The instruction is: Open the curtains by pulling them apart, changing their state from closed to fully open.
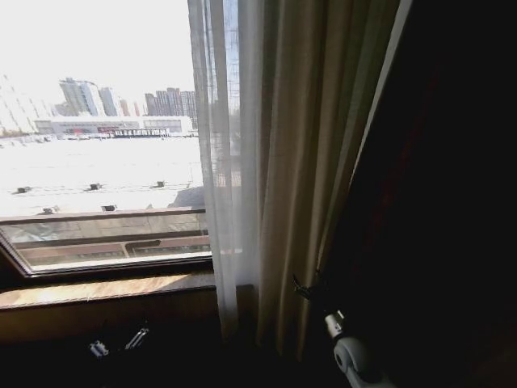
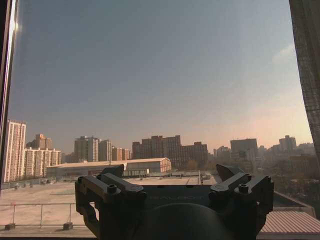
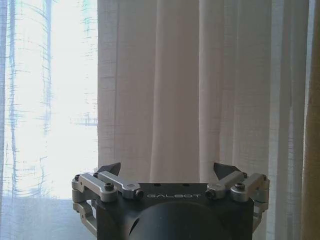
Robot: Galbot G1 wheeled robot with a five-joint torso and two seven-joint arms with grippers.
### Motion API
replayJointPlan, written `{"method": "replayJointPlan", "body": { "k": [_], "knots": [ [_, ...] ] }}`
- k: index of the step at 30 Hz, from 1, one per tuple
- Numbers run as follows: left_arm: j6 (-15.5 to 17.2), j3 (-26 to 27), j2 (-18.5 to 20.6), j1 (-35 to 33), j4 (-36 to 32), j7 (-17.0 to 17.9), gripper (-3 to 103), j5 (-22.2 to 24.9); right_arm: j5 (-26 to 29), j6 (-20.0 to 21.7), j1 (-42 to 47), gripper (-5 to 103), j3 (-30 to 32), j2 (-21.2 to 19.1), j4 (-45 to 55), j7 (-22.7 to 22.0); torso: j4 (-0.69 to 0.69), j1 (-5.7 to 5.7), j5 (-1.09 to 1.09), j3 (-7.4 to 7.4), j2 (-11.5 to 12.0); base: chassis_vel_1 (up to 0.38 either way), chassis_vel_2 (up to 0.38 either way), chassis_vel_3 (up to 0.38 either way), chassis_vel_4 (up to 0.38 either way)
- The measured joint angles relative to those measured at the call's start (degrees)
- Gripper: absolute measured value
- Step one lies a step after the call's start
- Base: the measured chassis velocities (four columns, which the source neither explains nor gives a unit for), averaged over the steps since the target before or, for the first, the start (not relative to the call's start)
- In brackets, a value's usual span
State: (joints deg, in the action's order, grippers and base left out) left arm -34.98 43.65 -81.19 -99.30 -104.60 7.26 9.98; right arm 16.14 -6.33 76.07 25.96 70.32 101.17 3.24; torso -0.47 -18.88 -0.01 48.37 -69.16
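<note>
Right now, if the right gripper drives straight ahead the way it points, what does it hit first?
The sheer curtain. The right gripper faces its pleated folds head-on with the jaws spread and nothing between them. The gap to the fabric is hard to judge, but no other object sits in that line.

wooden window sill [image 1: 105, 287], city buildings [image 2: 165, 150]
</note>
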Motion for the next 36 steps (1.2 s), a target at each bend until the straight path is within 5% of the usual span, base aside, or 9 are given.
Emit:
{"method": "replayJointPlan", "body": {
  "k": [19,26,36],
  "knots": [
    [0.00,0.01,0.00,0.00,0.00,0.00,100,0.00,-0.32,-0.82,1.33,100,0.21,-0.08,0.91,0.60,0.00,0.00,-0.01,0.00,0.00,0.323,0.325,-0.324,-0.325],
    [0.00,0.02,0.01,0.00,0.00,0.00,100,0.00,0.17,-4.60,-0.69,100,-0.57,0.50,-2.17,0.05,0.01,0.00,0.02,0.01,0.00,0.335,0.357,-0.344,-0.342],
    [0.00,-0.01,-0.01,0.00,0.00,0.04,100,0.00,1.48,-5.87,-3.05,100,-0.77,0.93,-4.53,2.43,0.00,0.00,0.04,0.00,0.00,0.088,0.061,-0.078,-0.095]
  ]
}}
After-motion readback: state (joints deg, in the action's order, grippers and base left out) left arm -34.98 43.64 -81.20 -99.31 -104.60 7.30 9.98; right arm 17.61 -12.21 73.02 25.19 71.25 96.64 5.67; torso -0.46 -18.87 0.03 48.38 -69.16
